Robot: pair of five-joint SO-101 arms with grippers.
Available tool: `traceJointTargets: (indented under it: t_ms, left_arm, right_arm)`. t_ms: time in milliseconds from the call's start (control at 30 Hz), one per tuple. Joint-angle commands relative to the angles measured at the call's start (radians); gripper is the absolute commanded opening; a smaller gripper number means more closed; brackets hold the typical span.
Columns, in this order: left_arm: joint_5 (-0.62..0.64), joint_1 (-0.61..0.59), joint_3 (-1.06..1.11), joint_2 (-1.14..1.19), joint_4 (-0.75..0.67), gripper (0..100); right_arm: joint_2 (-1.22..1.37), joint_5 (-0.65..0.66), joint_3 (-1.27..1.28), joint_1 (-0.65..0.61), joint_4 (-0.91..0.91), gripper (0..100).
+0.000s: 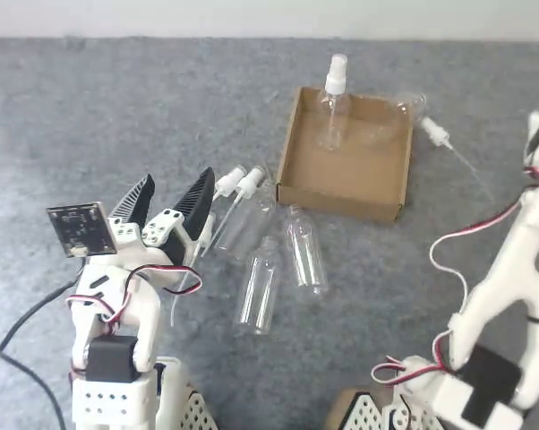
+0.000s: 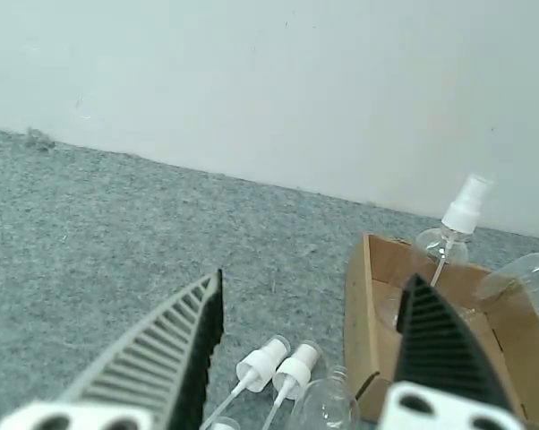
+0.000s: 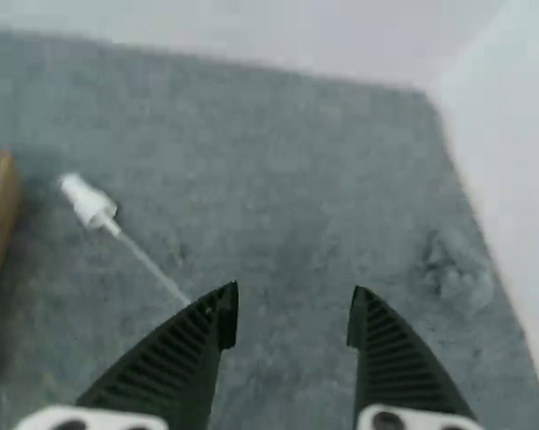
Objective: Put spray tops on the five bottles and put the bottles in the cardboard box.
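Left hand gapes wide and empty, just short of three spray tops by the bare bottles; right hand is open and empty. Best pinch a top by its head, not its tube. One capped bottle sits in the box.

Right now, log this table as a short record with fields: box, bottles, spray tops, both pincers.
box: cardboard box, open top, on the grey carpet
capped bottle: in the box, spray top fitted
uncapped bottles: three lying on the carpet in front of the box
corner bottle: at the box's far right corner, no top
grouped spray tops: three loose, beside the left pincer
lone spray top: loose, right of the box
left pincer: open, empty
right pincer: open, empty, above the carpet
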Motion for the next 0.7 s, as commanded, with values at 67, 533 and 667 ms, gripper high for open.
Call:
traceJointTargets:
  t_ms: [67,533,667]
  left_arm:
    - [-0.003,0.002,0.004,0.000,-0.026,30]
    - [-0.003,0.002,0.004,0.000,-0.028,30]
    - [-0.003,0.002,0.004,0.000,-0.028,30]
  right_arm:
    - [0.058,0.043,0.026,-0.013,0.038,19.0]
    - [0.183,-0.110,-0.127,-0.292,0.088,19.1]
    - [0.183,-0.345,-0.187,-0.377,-0.036,19.1]
